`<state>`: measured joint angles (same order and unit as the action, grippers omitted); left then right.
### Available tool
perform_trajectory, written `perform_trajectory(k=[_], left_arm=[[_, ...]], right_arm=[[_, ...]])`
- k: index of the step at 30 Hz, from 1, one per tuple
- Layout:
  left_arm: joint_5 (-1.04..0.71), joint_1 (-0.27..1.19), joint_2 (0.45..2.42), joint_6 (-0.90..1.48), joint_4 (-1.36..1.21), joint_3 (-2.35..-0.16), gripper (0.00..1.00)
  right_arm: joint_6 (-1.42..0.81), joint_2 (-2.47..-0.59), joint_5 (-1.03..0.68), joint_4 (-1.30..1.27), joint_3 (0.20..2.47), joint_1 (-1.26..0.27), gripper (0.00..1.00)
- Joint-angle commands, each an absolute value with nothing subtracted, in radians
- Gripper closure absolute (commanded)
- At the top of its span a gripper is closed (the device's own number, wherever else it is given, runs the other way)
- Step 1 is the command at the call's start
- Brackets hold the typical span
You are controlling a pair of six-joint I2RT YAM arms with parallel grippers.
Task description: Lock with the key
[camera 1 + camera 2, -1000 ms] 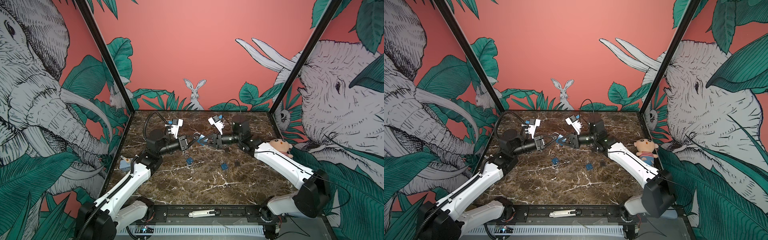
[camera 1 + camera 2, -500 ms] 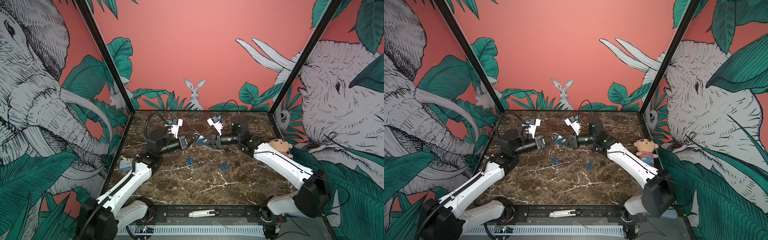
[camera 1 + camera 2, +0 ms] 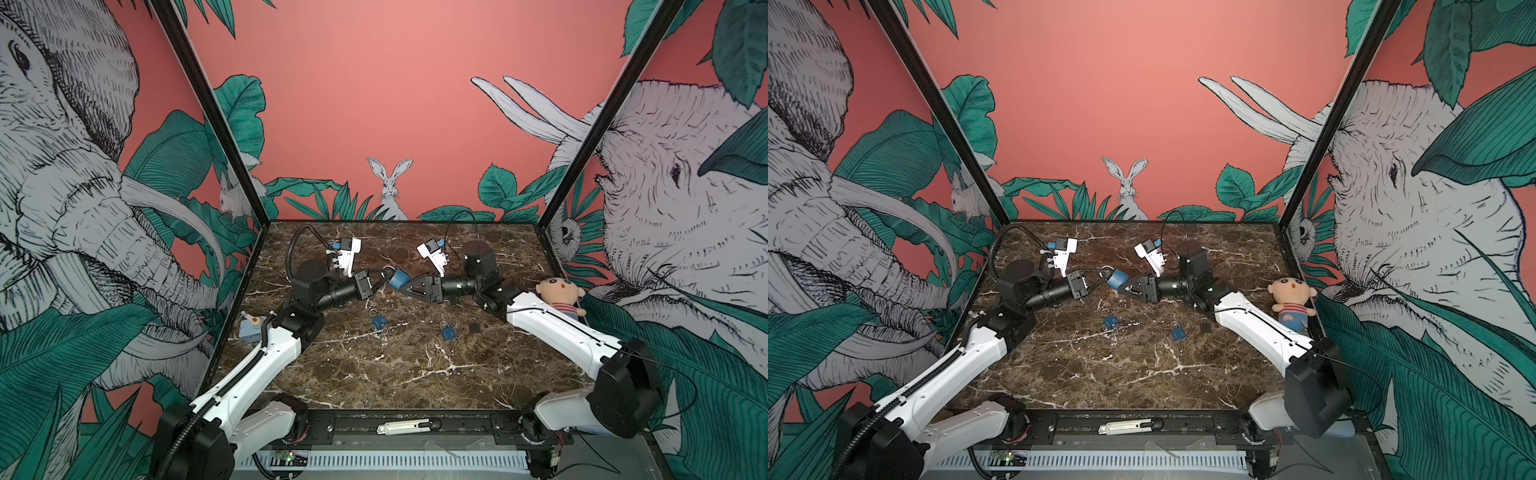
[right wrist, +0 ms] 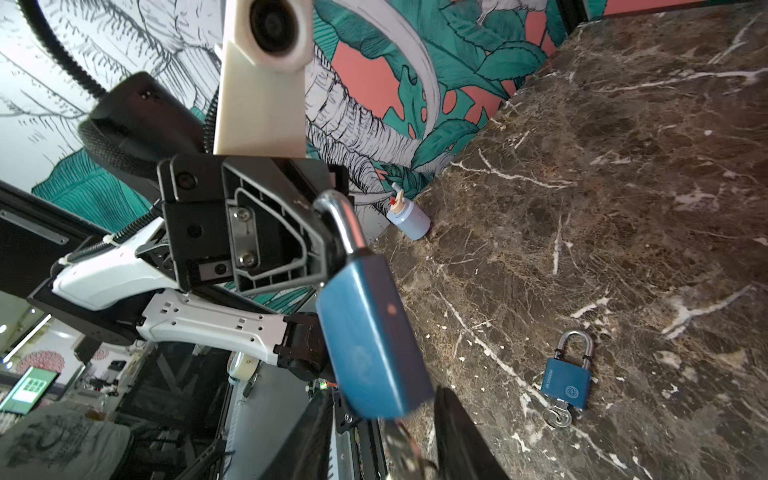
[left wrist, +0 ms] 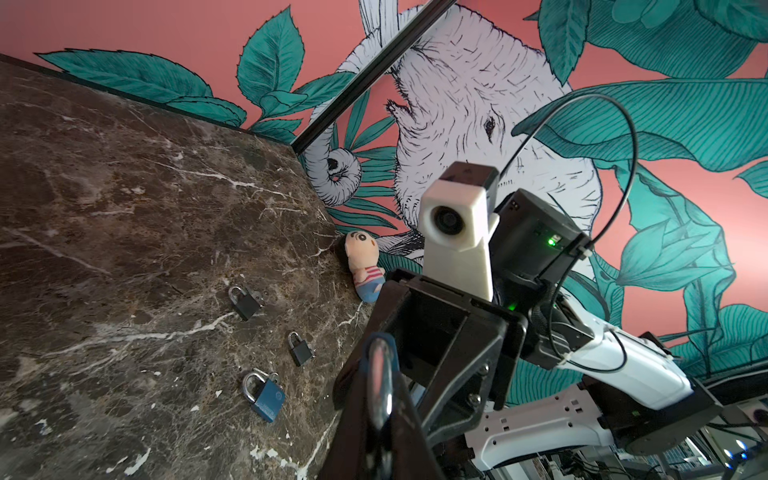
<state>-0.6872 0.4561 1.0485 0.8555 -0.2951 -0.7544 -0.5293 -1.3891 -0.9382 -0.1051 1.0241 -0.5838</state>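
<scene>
The left claw (image 3: 380, 278) grips the blue lock (image 4: 370, 332) by its loop, above the worktop's (image 3: 374, 374) back middle. The right claw (image 4: 386, 415) is part open around the key (image 4: 397, 446), blurry, maybe stuck in the lock's bottom.

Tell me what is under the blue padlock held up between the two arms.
A silvery key sticks out of the underside of the blue padlock, between the open jaws of the right gripper. The key's blade is hidden inside the lock body.
</scene>
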Motion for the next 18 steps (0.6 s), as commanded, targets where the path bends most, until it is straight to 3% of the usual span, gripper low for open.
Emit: perform_trajectory(k=[1,18], left_arm=[[-0.697,0.451,1.007,0.843,-0.310,-0.786,1.00],[-0.692,0.451,1.003,0.871,-0.334,-0.812,1.00]], right_arm=[[-0.553,-1.334,-0.934,-0.202,1.011,-0.570,0.58],[-0.618,-1.378,-0.968,-0.318,0.970,-0.565,0.59]])
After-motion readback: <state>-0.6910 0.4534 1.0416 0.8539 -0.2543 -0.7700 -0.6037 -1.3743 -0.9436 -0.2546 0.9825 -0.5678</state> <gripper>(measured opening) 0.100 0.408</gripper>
